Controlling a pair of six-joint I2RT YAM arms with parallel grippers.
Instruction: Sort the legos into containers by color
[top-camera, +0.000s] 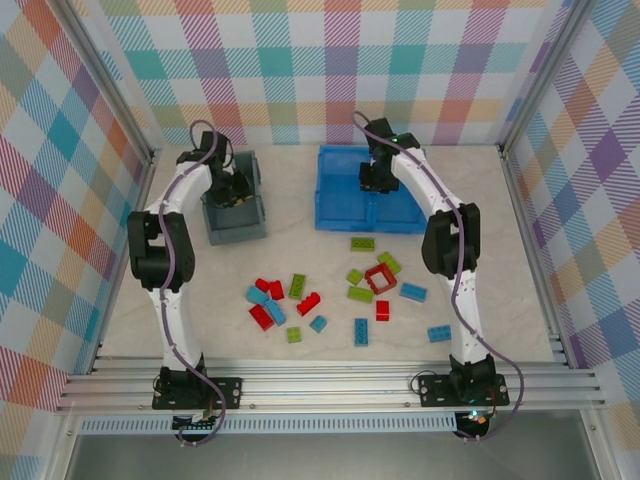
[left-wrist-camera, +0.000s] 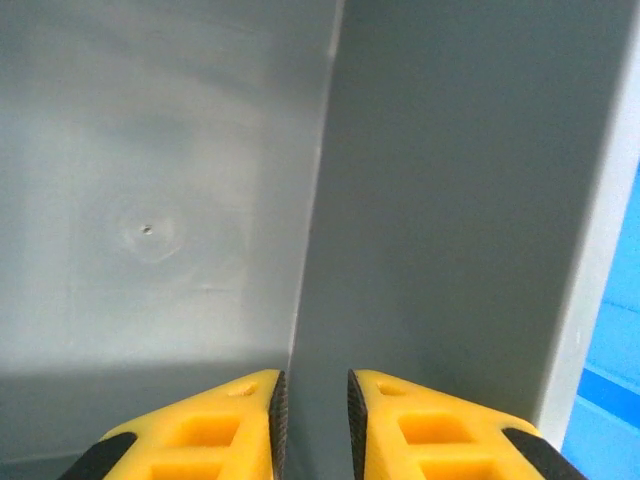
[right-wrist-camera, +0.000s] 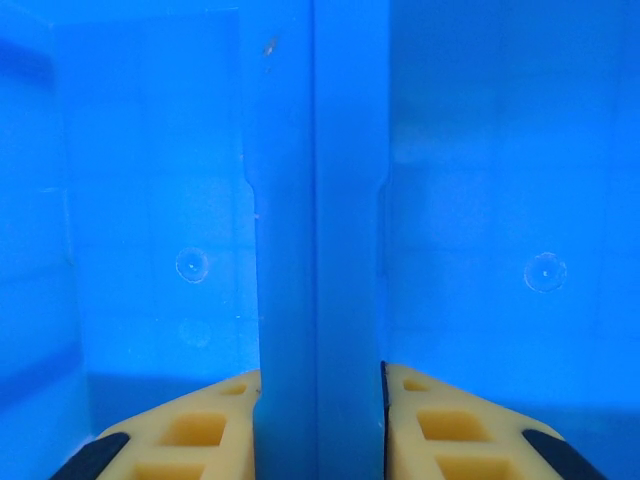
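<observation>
My left gripper (top-camera: 237, 190) reaches down into the dark grey bin (top-camera: 236, 232). In the left wrist view its jaws (left-wrist-camera: 312, 420) are drawn in to a narrow gap over the bin's dark wall (left-wrist-camera: 450, 200), beside the paler floor (left-wrist-camera: 150, 230). My right gripper (top-camera: 375, 178) is down in the blue bin (top-camera: 340, 215), shut on the middle divider (right-wrist-camera: 315, 200), one finger in each compartment. The legos lie loose on the table nearer the arm bases: red ones (top-camera: 265, 300), a hollow red frame (top-camera: 381, 278), green ones (top-camera: 362, 244) and light blue ones (top-camera: 413, 292).
Both bins stand at the back of the marble tabletop (top-camera: 480, 250), grey on the left and blue on the right, with a bare strip (top-camera: 292, 190) between them. Checked walls close in the back and sides. A metal rail (top-camera: 330, 385) runs along the near edge.
</observation>
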